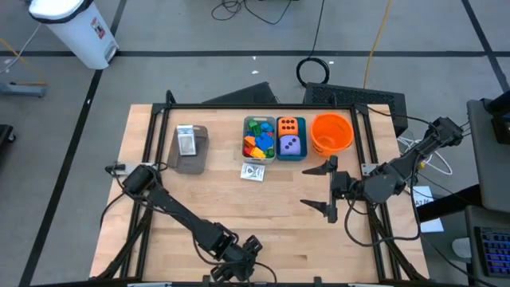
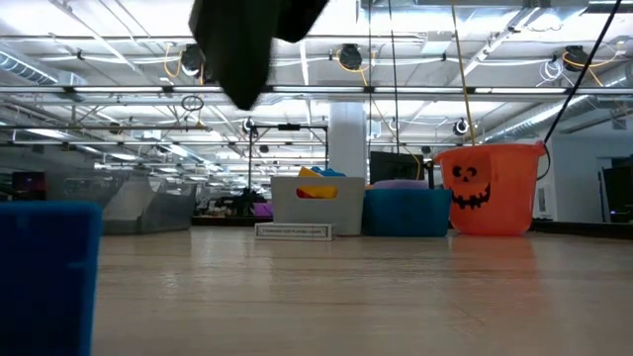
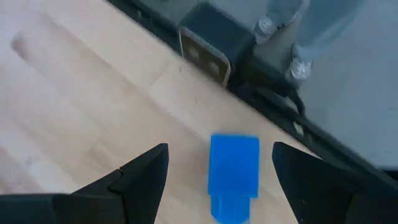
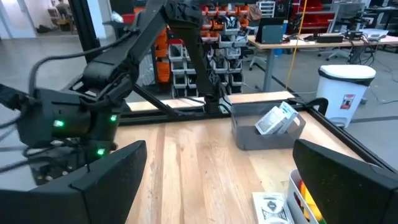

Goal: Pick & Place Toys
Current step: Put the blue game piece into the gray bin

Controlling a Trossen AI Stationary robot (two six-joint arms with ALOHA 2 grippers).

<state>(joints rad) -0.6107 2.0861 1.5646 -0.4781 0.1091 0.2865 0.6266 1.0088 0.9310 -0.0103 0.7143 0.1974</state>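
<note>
A blue brick [image 3: 233, 174] lies flat on the wooden table near its near edge; in the low view the same brick [image 2: 45, 277] fills the lower left. My left gripper [image 3: 219, 146] points down at the brick, open, with one finger on either side and not touching it. In the high view the left gripper [image 1: 249, 249] hides the brick. My right gripper [image 1: 319, 189] hangs open and level above the table's right part, holding nothing. More bricks fill a grey bin [image 1: 259, 137]. Two dice sit in the teal bin [image 1: 291, 137].
A grey bin [image 1: 190, 147] at the far left holds a white packet, and another packet [image 1: 253, 171] lies on the table before the brick bin. An orange bucket [image 1: 331, 133] stands far right. A black frame bracket [image 3: 211, 50] marks the near edge, with a person's legs [image 3: 292, 31] beyond.
</note>
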